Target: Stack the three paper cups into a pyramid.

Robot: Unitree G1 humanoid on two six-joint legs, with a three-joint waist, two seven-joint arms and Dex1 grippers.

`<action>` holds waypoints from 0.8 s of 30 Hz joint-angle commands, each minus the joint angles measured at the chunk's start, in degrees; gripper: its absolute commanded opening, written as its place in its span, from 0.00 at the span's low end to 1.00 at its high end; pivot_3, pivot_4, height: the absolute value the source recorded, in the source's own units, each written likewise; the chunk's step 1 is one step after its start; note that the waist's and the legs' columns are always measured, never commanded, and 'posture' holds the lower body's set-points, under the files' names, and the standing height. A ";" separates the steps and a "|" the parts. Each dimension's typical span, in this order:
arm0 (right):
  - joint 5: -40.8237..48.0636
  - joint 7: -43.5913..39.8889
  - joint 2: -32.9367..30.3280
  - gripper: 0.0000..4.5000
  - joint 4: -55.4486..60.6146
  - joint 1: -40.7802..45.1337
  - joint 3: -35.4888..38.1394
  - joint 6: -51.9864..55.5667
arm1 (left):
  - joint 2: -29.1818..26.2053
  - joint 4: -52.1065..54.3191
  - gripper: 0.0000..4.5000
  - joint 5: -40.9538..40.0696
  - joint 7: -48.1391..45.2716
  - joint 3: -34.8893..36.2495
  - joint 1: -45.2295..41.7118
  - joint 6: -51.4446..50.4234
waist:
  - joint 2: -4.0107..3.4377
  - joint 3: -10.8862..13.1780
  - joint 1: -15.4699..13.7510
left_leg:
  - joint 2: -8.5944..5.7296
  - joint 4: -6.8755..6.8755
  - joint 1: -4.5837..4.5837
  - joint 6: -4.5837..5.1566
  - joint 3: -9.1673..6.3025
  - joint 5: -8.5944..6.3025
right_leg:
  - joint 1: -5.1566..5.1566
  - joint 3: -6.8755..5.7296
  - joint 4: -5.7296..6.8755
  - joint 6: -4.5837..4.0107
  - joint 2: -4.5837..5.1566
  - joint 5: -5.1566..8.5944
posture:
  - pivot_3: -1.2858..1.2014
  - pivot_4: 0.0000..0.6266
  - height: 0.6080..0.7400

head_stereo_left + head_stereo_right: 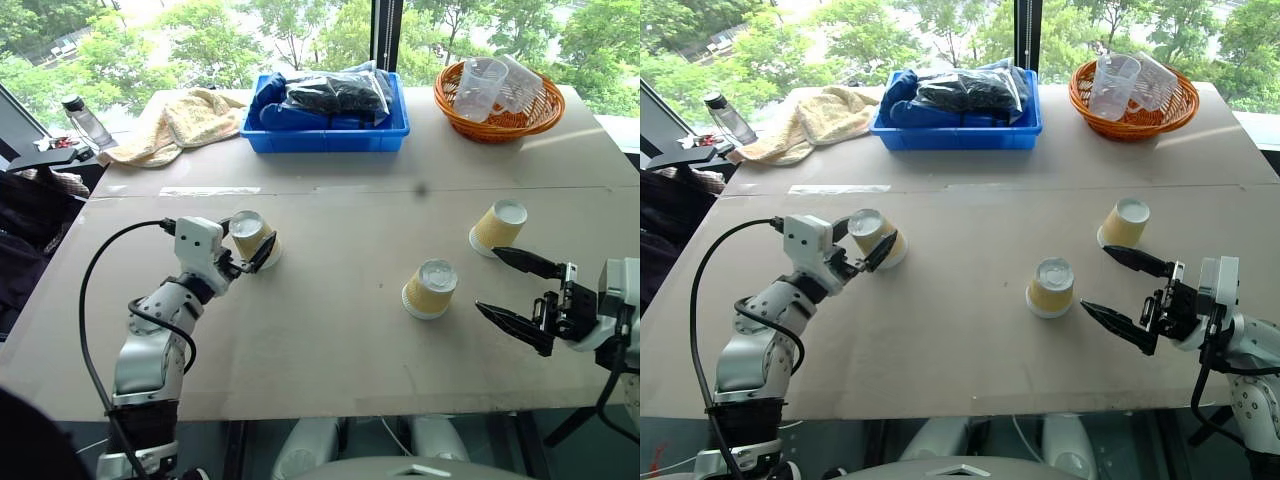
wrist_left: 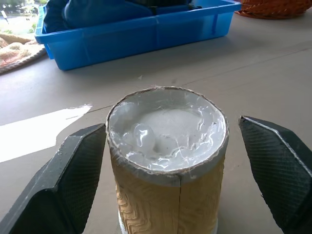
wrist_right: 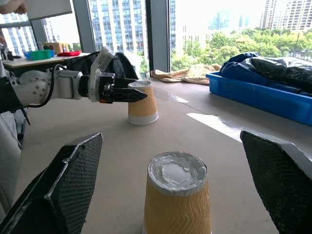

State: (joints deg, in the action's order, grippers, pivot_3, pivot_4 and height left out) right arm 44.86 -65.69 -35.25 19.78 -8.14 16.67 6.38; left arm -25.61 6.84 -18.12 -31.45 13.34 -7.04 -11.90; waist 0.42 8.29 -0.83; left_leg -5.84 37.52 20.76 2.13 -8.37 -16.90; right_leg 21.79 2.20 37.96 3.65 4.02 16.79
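Bench (image 1: 330, 340): tan board beneath windows, trees outside.
Paper cups (image 1: 430, 290): three, upside down, yellow-tan, apart.
My left pincer (image 1: 253, 248): wide around the left-edge cup (image 1: 250, 236).
My right pincer (image 1: 515, 292): wide.

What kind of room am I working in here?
Probably an upper-floor office or lab: a plain worktable by large windows facing tall buildings and trees, with a blue bin and wicker basket as props.

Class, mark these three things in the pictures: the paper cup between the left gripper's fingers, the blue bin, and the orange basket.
paper cup (image 2: 168, 124), left wrist view, on its white upturned base.
blue bin (image 1: 330, 133), left eye view, on its front wall.
orange basket (image 1: 497, 127), left eye view, on its woven front rim.
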 commanded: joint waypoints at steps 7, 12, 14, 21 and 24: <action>0.40 -0.55 -0.18 1.00 0.37 0.52 1.61 -0.71 | 0.07 0.41 0.57 0.04 0.68 0.09 -0.81 2.03 | 0.00 0.00 0.01 | 0.00 0.00 0.00 0.00 0.00 0.00 | 0.01 0.01 0.00 0.00 0.00 0.00 | 0.52 0.24 1.00; 0.21 -0.80 -0.24 1.00 0.05 0.34 1.88 -1.08 | -0.11 -0.18 0.55 0.34 0.32 -0.40 -0.55 2.49 | 0.00 0.00 0.01 | 0.00 0.00 0.00 0.00 0.00 0.00 | 0.01 0.00 0.00 0.00 0.00 0.00 | 0.52 0.24 1.00; 0.15 -0.79 -0.28 1.00 0.05 0.26 1.99 -1.11 | 0.27 0.57 0.55 -0.76 -0.71 -0.97 -1.26 2.48 | 0.00 0.00 0.01 | 0.00 0.00 0.00 0.00 0.00 0.00 | 0.01 0.01 0.00 0.00 0.00 0.00 | 0.52 0.24 1.00; 0.28 -0.39 -0.63 1.00 0.42 -0.26 2.49 -0.62 | -1.25 6.27 0.55 -4.32 -12.08 -10.18 -3.33 -0.60 | 0.00 0.00 0.00 | 0.00 0.01 0.03 0.00 0.00 0.00 | 0.00 -0.01 -0.01 0.00 0.01 0.00 | 0.52 0.24 1.00; 0.06 -0.20 -0.63 1.00 0.37 -0.69 2.61 -0.64 | -1.04 6.55 0.55 -3.58 -15.84 -15.30 -5.63 -0.67 | 0.00 0.00 0.02 | 0.00 0.01 0.02 0.00 0.00 0.00 | 0.01 -0.01 0.00 0.00 0.00 0.00 | 0.52 0.24 1.00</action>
State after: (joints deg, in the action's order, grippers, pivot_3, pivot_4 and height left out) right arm 44.39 -65.86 -35.40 19.14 -8.70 17.09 6.14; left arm -26.46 10.87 -21.15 -44.85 -0.04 -11.19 -13.05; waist 0.42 8.29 -0.82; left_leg -5.85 37.53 20.78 2.13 -8.37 -16.90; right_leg 21.79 2.19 37.96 3.65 4.03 16.79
